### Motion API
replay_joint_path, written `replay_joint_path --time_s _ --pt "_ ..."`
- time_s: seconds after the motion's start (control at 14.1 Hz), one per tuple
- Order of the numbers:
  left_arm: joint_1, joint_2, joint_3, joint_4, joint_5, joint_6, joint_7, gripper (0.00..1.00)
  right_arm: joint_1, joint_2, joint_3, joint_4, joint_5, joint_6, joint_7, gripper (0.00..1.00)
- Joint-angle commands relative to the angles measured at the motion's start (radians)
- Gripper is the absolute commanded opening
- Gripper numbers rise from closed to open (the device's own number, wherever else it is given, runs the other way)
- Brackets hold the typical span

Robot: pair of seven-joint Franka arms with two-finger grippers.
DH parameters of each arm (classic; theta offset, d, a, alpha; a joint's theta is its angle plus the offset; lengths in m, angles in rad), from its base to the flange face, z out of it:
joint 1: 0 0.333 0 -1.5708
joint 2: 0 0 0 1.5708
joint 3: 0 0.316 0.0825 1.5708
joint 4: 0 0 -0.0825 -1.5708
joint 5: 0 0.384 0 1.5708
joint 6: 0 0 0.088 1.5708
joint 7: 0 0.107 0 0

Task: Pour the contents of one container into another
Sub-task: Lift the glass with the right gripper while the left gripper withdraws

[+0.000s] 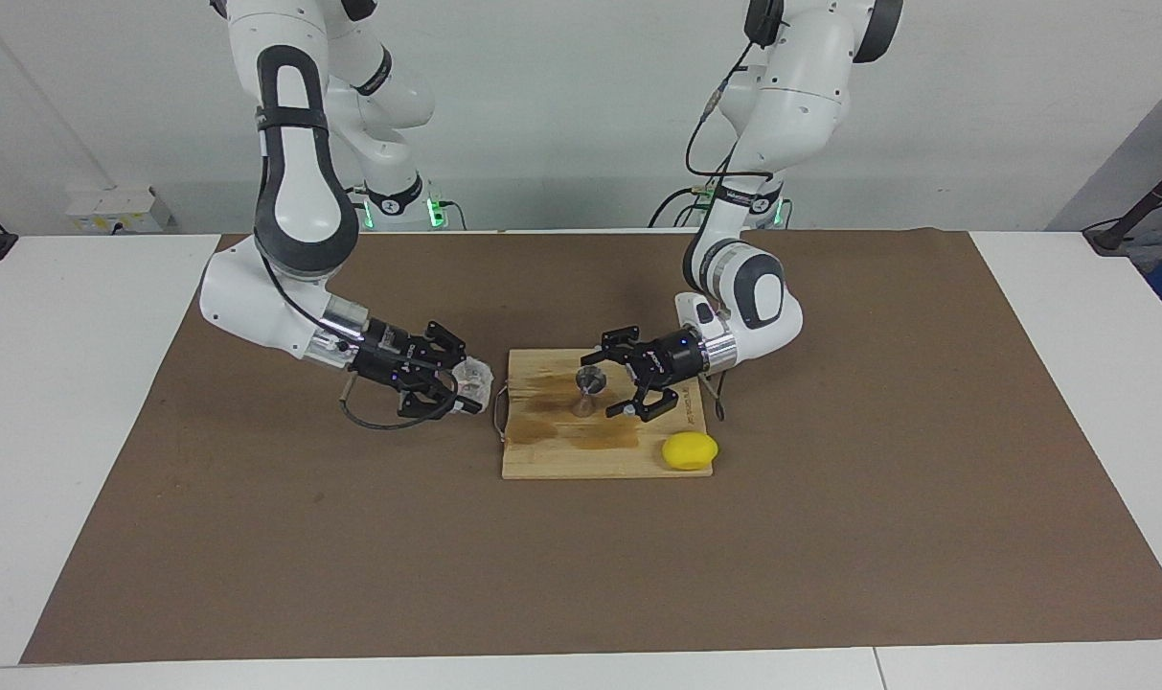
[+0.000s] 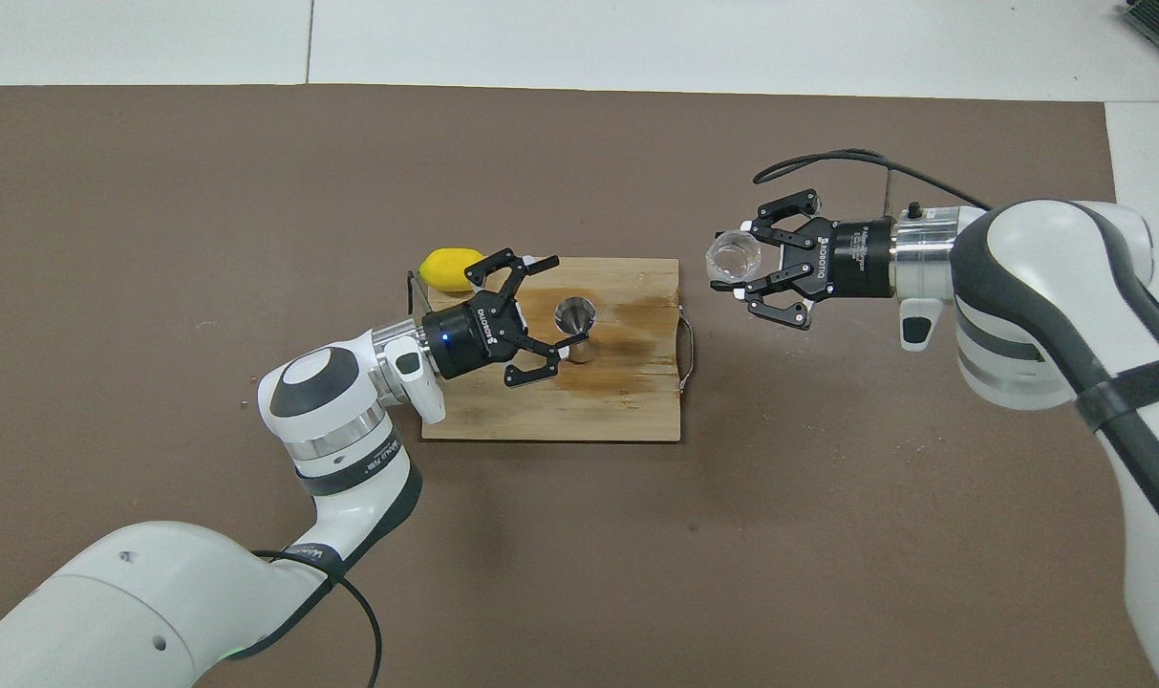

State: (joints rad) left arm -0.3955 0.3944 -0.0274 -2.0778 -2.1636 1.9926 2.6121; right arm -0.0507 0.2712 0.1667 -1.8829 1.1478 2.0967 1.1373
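Observation:
The silver hourglass jigger (image 1: 590,380) stands upright on a wooden board (image 1: 581,455); it also shows in the overhead view (image 2: 574,318). My left gripper (image 1: 602,385) is open and low over the board, its fingertips on either side of the jigger without closing on it; the overhead view (image 2: 552,308) shows the same. My right gripper (image 1: 466,376) is shut on the clear glass cup (image 1: 473,374) and holds it low over the brown mat, just off the board's handle end. In the overhead view the right gripper (image 2: 743,260) holds the cup (image 2: 732,258) roughly upright.
A yellow lemon (image 1: 690,451) lies at the board's corner toward the left arm's end, farther from the robots than the jigger. Dark wet stains (image 1: 552,407) mark the board. A metal handle (image 1: 497,407) sticks out at the board's end beside the cup.

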Motion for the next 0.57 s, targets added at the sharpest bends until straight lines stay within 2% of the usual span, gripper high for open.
replay_joint_path --time_s 0.0,0.5 --pt "-0.025 -0.022 0.004 -0.031 0.007 0.005 0.028 1.0 -0.003 -0.015 0.002 -0.008 0.016 0.013 0.013 0.0" --pt "-0.042 -0.043 0.003 -0.085 0.005 -0.011 0.029 1.0 -0.017 -0.015 0.004 -0.008 0.013 0.009 0.012 0.0"
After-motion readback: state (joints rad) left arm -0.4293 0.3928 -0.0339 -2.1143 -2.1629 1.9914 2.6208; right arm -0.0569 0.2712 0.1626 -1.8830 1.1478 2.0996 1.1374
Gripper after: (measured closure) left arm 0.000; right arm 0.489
